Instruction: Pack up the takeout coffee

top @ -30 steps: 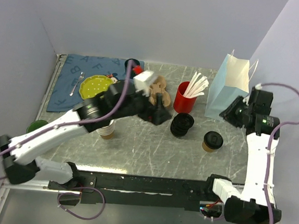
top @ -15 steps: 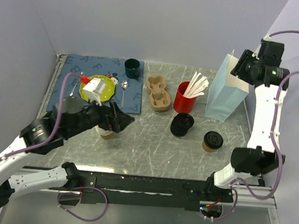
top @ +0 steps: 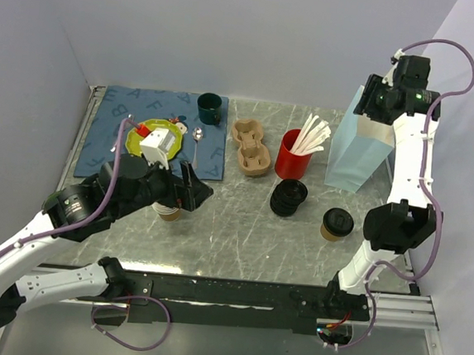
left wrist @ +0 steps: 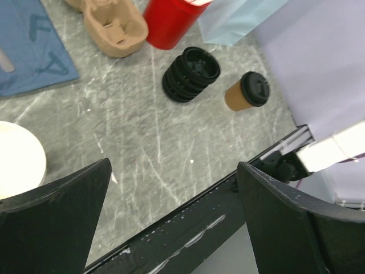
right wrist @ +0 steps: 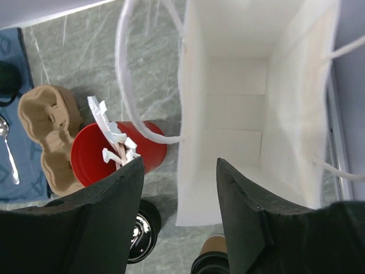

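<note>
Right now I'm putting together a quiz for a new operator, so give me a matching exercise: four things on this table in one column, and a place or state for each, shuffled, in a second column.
Things:
1. takeout coffee
2. red cup
3. paper bag
4. green mug

Places or states:
A. holds white sticks
B. stands on the blue mat
C. wears a black lid, alone in front of the bag
D. upright, open at the top, nothing inside

Pairs: 1-C, 2-A, 3-D, 4-B
</note>
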